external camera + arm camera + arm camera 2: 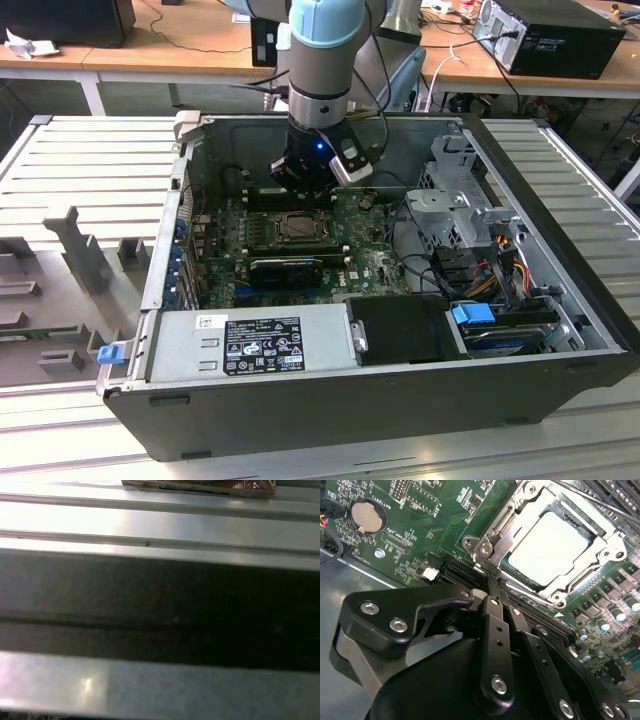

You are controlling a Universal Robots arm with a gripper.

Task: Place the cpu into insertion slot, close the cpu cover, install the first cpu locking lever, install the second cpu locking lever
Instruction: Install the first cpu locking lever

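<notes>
The cpu [547, 547] shows its pale silver top inside the insertion slot [298, 228] on the green board. Over it lies the cpu cover [520, 510], a silver frame whose window leaves the chip's top visible. A thin metal lever [585, 497] runs along one edge of the socket. My gripper [496, 584] has its black fingers [492, 611] pressed together with nothing between them, tips just short of a socket corner. In the exterior view the gripper [305, 185] hangs low inside the case, at the socket's far edge.
The open computer case [560, 260] lies on a ribbed grey table. A power supply [250, 342] is at the front, a drive cage [450, 200] and cables on the exterior view's right. A black graphics card [285, 270] lies before the socket. A coin battery [366, 516] is nearby.
</notes>
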